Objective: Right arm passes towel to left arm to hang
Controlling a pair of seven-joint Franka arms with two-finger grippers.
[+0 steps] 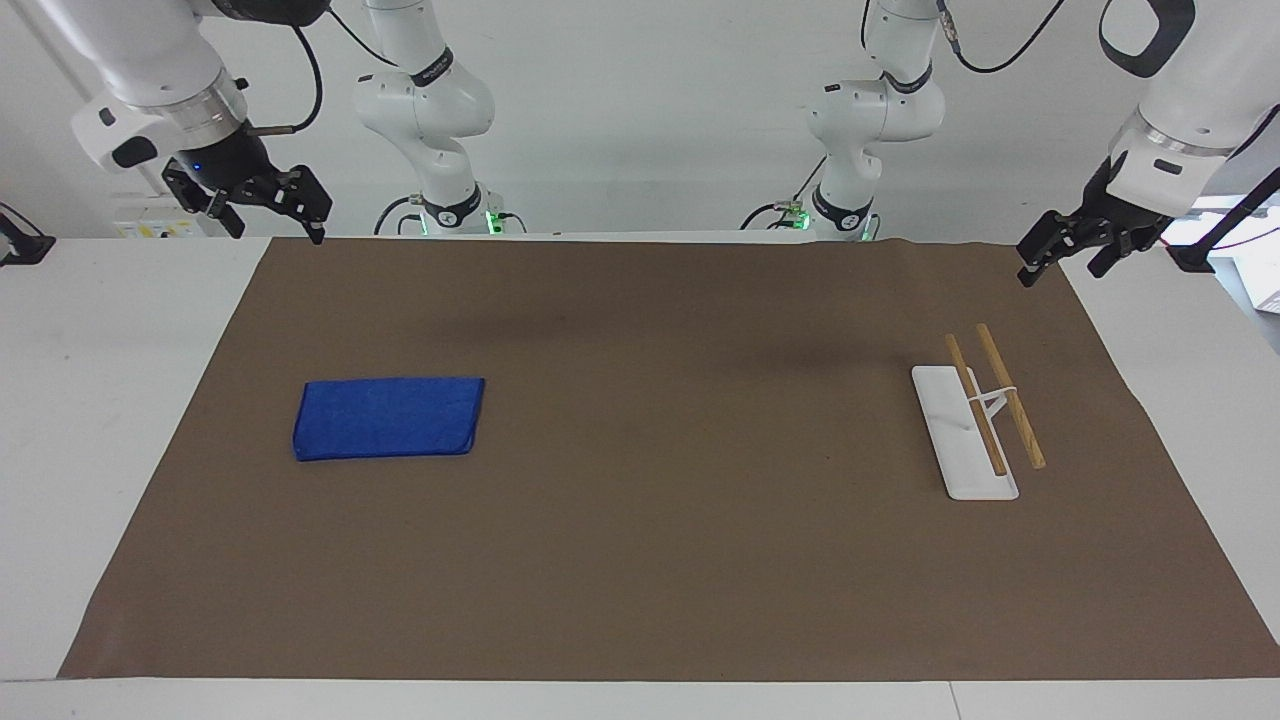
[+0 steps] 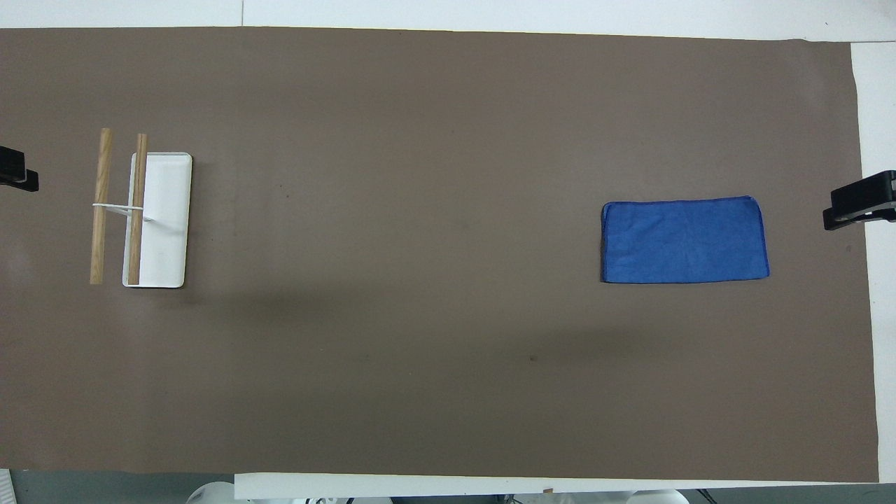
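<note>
The blue towel (image 1: 390, 418) lies folded flat on the brown mat toward the right arm's end of the table; it also shows in the overhead view (image 2: 684, 240). My right gripper (image 1: 275, 228), with its blue light, hangs open and empty in the air over the mat's edge at the right arm's end, well apart from the towel. Only its tips (image 2: 859, 200) show in the overhead view. My left gripper (image 1: 1062, 270) hangs open and empty above the mat's edge at the left arm's end, its tip just in the overhead view (image 2: 17, 173). Both arms wait.
A rack (image 1: 985, 415) with a white base and two wooden rods stands on the mat at the left arm's end, also in the overhead view (image 2: 140, 210). The brown mat (image 1: 650, 520) covers most of the white table.
</note>
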